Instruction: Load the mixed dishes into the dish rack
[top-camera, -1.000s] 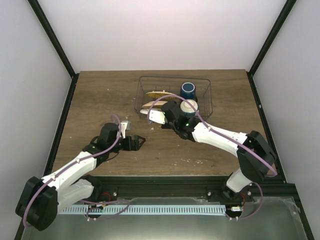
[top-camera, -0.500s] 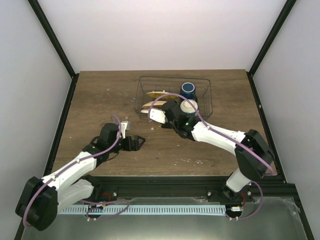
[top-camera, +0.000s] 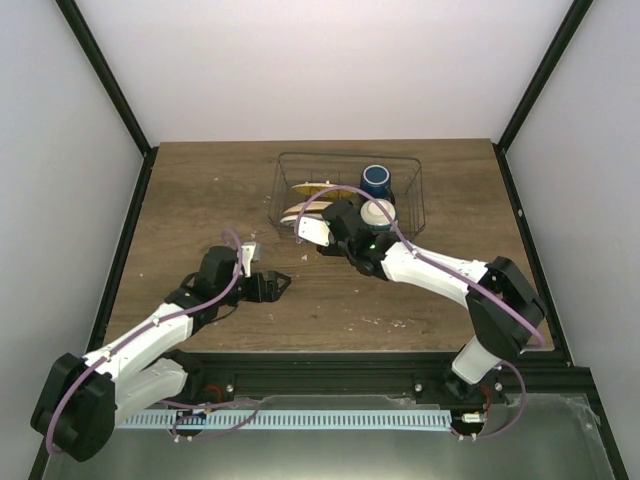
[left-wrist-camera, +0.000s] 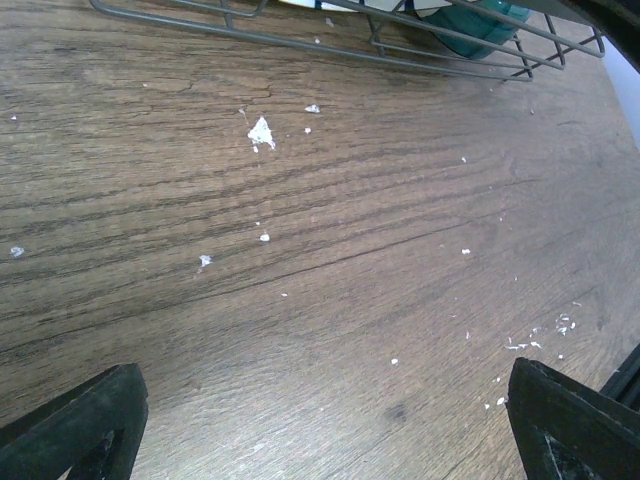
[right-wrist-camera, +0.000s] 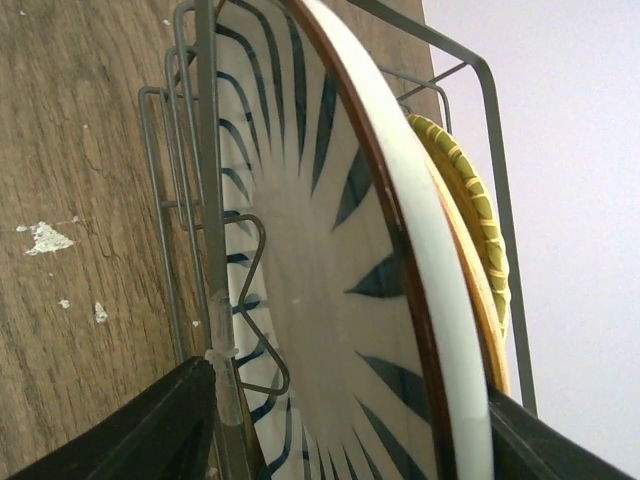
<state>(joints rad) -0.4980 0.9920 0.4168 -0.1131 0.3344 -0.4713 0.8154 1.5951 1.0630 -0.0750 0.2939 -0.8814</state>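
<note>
The brown wood-grain bench (top-camera: 190, 200) runs between black frame rails at its left and right edges. The rectangular thin-wire dish rack (top-camera: 350, 155) sits at the far edge, right of centre. Bare wood with small white flecks (left-wrist-camera: 261, 131) lies in front of it and to its left.

The left tool (top-camera: 279, 283) hovers low over that bare wood, near the rack's front wire and touching nothing, with its fingers spread wide.

The right tool (top-camera: 308, 228) is at the rack's near left corner. The cream plate with dark radial stripes on its underside (right-wrist-camera: 330, 250) stands on edge between the rack wires, filling the gap between the fingers. One finger (right-wrist-camera: 560, 445) lies against the plate's rim, but the tool is opening and is not clamped.

Just behind this plate leans a plain tan plate, and behind that the yellow-orange woven-pattern plate (right-wrist-camera: 480, 220), also in the rack. The small cream-white bowl (top-camera: 377, 212) and the dark blue mug (top-camera: 376, 179) sit in the rack's right part, the mug farther back.
</note>
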